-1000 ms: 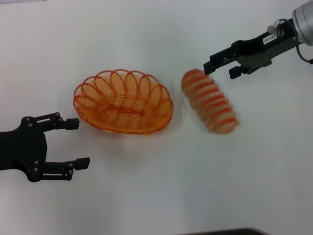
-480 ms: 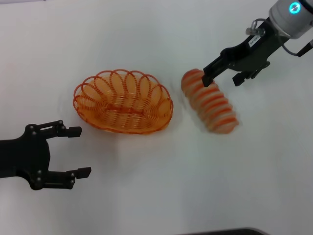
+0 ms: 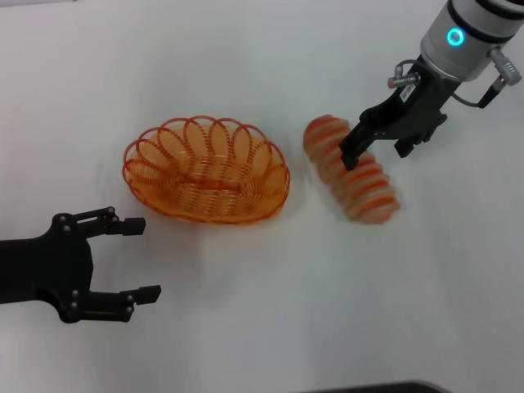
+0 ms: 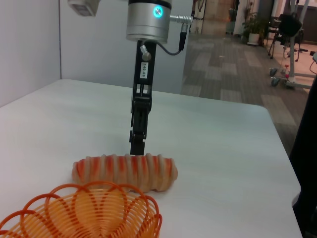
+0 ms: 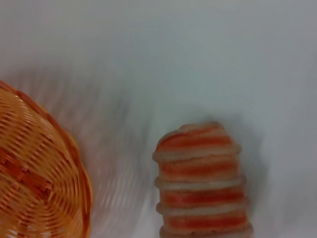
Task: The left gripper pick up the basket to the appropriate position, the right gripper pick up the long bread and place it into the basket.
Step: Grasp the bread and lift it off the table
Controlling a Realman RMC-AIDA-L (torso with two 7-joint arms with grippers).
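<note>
Right gripper [image 3: 378, 149] lowered over long bread [image 3: 352, 170], open | left gripper [image 3: 137, 258] open; basket [image 3: 206, 169] untouched

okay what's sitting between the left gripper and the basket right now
Nothing. In the head view only bare white table separates the open left gripper from the basket. The long bread lies beyond the basket, under the right gripper.
</note>
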